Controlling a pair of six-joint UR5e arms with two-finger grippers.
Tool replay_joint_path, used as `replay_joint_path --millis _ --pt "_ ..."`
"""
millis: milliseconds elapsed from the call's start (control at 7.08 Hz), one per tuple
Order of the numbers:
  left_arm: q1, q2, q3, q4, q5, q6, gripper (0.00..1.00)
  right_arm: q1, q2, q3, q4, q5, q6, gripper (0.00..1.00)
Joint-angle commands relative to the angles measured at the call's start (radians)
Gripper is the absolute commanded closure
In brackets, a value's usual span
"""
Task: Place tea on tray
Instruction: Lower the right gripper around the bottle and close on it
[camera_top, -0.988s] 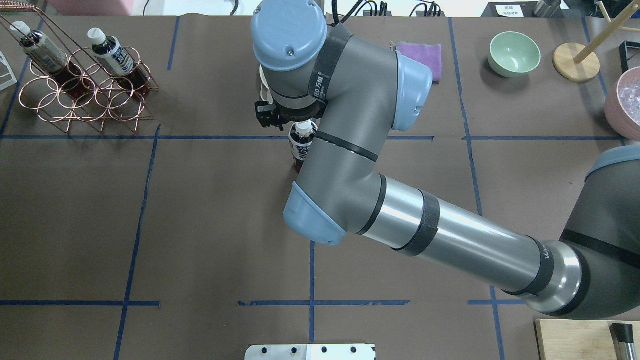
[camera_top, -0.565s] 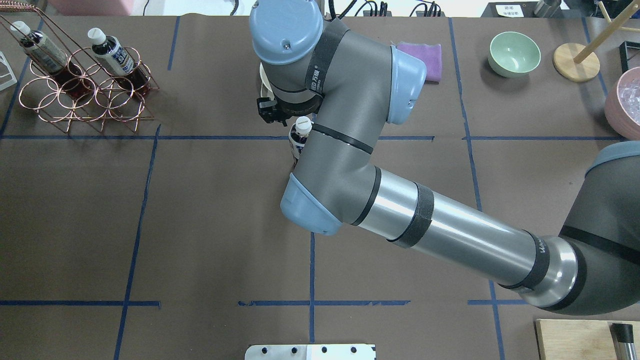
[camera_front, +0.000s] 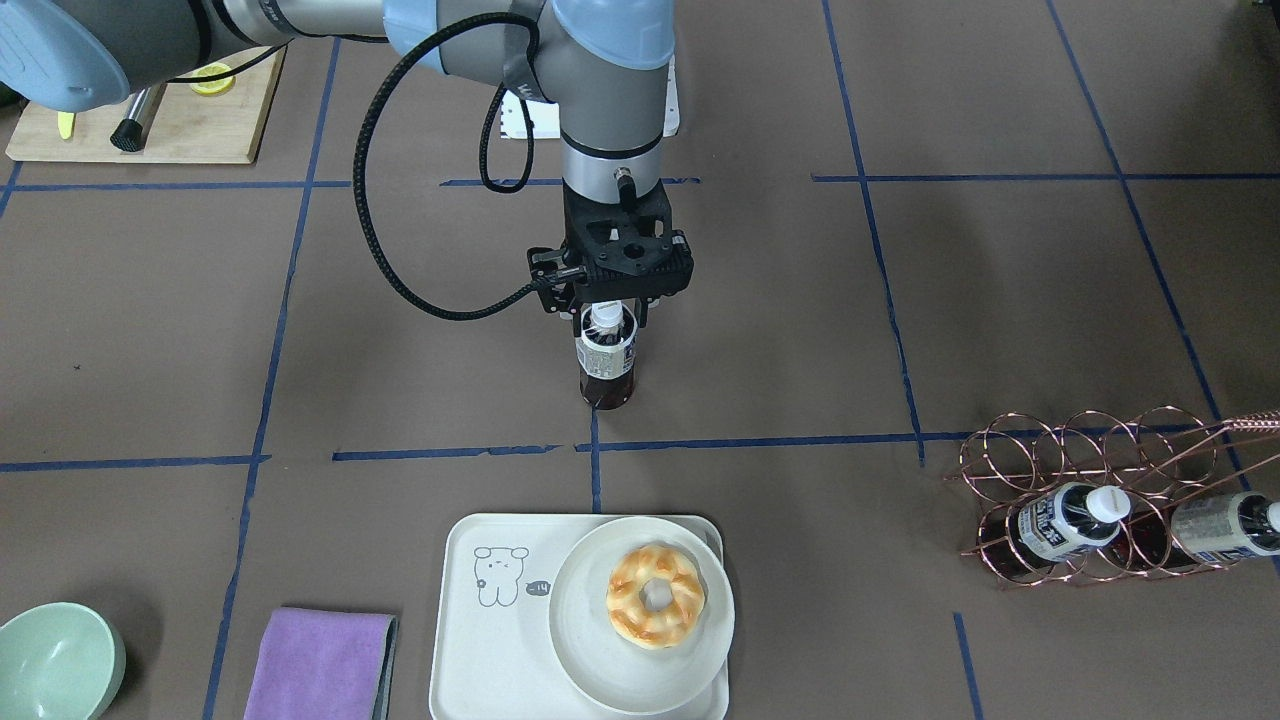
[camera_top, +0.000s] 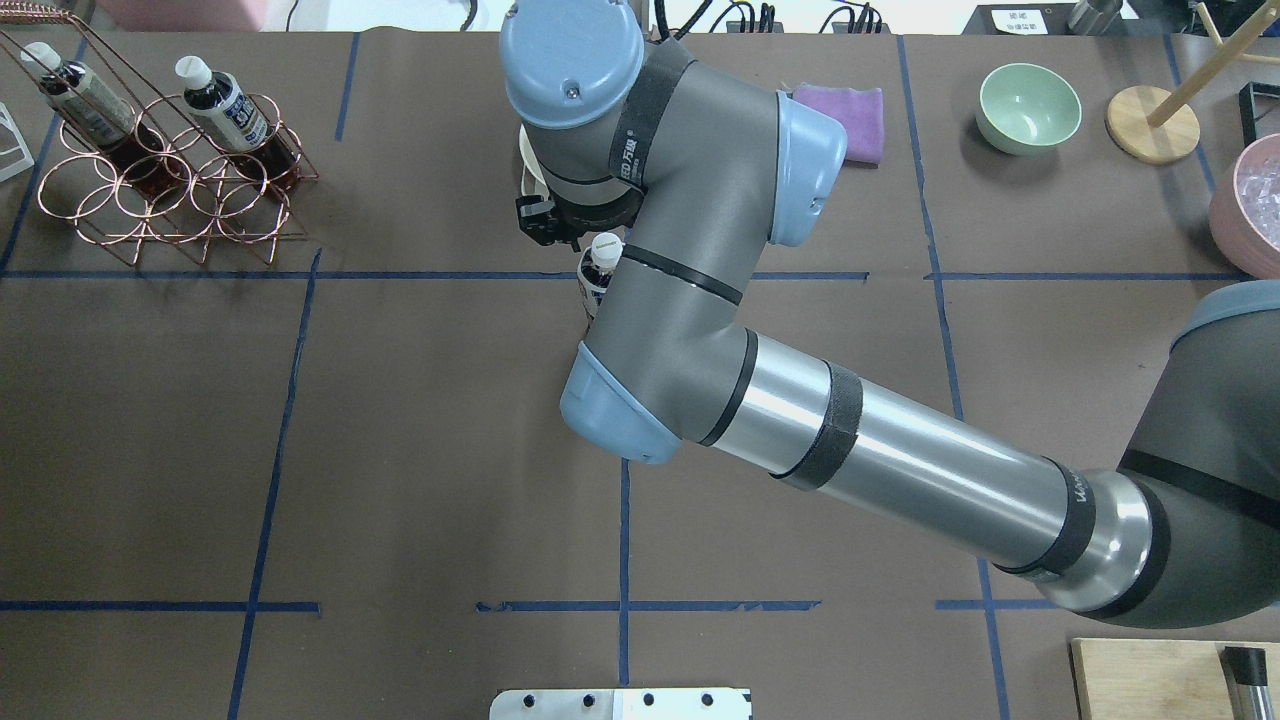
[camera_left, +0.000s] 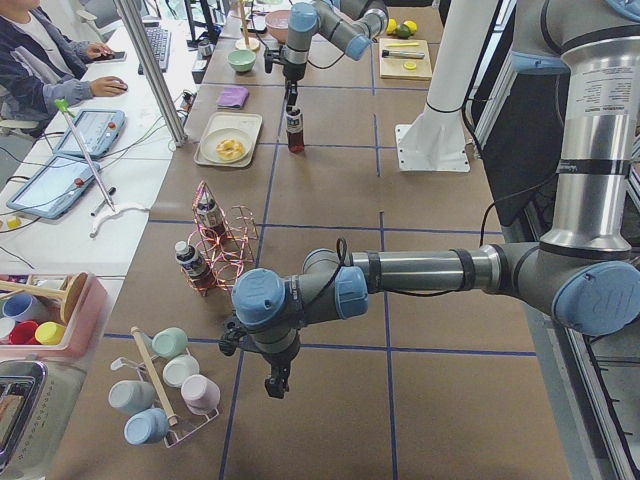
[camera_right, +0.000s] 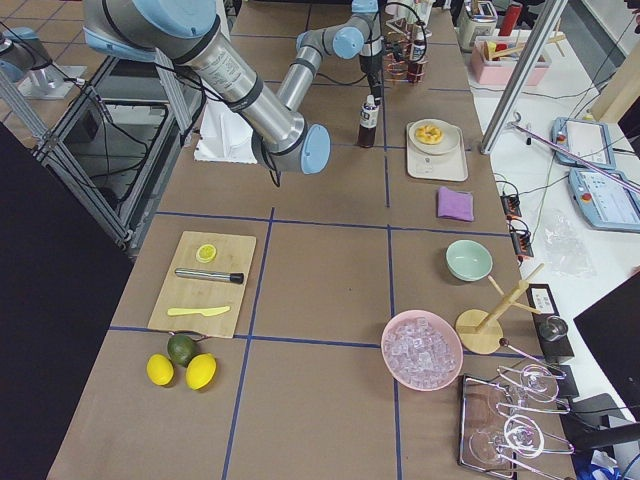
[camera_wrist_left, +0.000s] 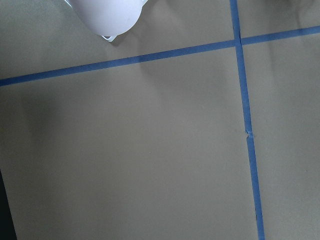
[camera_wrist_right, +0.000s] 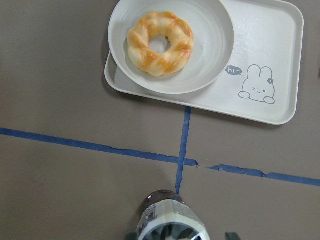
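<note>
Now the right gripper (camera_front: 610, 318), open around the tea (camera_front: 607, 362) at its neck, has yet to move it nearer the tray (camera_front: 480, 650), placement still ahead.

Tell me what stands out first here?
A grey-and-blue arm, the robot's right, reaches to mid-table with its fingers still open around the neck of a tea bottle. Nearby waits an off-white tray carrying a glazed doughnut on a round plate. Two more bottles sit in a copper wire rack toward the robot's left.

The tea (camera_front: 607, 362) is upright, white cap up — well apart from the off-white tray (camera_front: 470, 650).
</note>
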Motion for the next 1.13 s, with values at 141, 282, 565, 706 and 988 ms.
replay_joint_path --millis 141,282,565,706,988 --pt "0.002 -0.001 0.0 0.0 0.001 0.0 0.0 -0.001 -0.002 -0.001 -0.004 0.035 0.003 0.36" --pt "0.002 -0.001 0.001 0.0 0.001 0.0 0.0 -0.001 -0.004 -0.001 -0.006 0.043 0.003 0.36" --pt "0.002 -0.003 0.002 -0.002 0.0 0.0 0.0 -0.001 0.001 0.001 -0.007 0.048 0.003 0.47" --pt "0.002 -0.003 0.001 -0.002 0.001 0.0 0.0 0.0 0.001 0.001 -0.007 0.045 0.003 0.59" --pt "0.002 -0.003 0.001 0.0 0.0 0.0 0.0 0.003 0.001 0.006 -0.006 0.045 0.003 0.96"
